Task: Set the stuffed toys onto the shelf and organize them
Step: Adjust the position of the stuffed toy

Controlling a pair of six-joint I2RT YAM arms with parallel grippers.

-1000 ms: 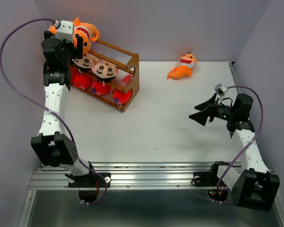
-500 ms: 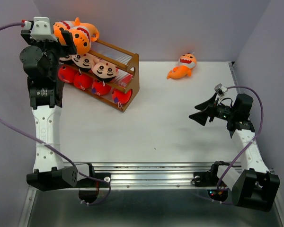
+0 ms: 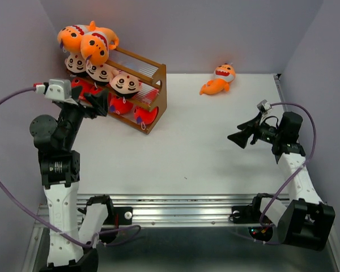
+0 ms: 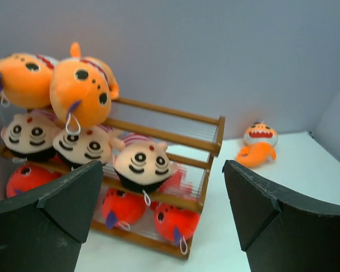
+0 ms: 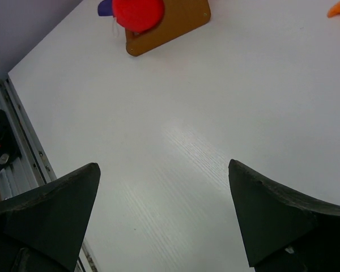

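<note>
The brown wooden shelf (image 3: 157,85) (image 4: 216,131) stands at the table's back left. Two orange sharks (image 3: 89,43) (image 4: 79,90) lie on its top tier, black-haired boys (image 3: 124,84) (image 4: 143,164) on the middle tier, and red sharks (image 3: 122,105) (image 4: 175,222) on the bottom tier. Another orange shark (image 3: 218,79) (image 4: 258,145) lies alone on the table at the back right. My left gripper (image 3: 89,97) (image 4: 163,164) hangs open and empty in front of the shelf. Over the table's right side, my right gripper (image 3: 236,133) (image 5: 163,165) is open and empty, apart from every toy.
The white table (image 3: 198,147) is boxed in by purple walls at the back and both sides. A metal rail (image 3: 181,207) with the arm bases runs along the near edge. The right wrist view catches the shelf's side panel (image 5: 175,20) and one red shark (image 5: 137,11).
My left arm has pulled back from the shelf's top tier and moved toward the near side, leaving both orange sharks there. The right arm has barely moved.
</note>
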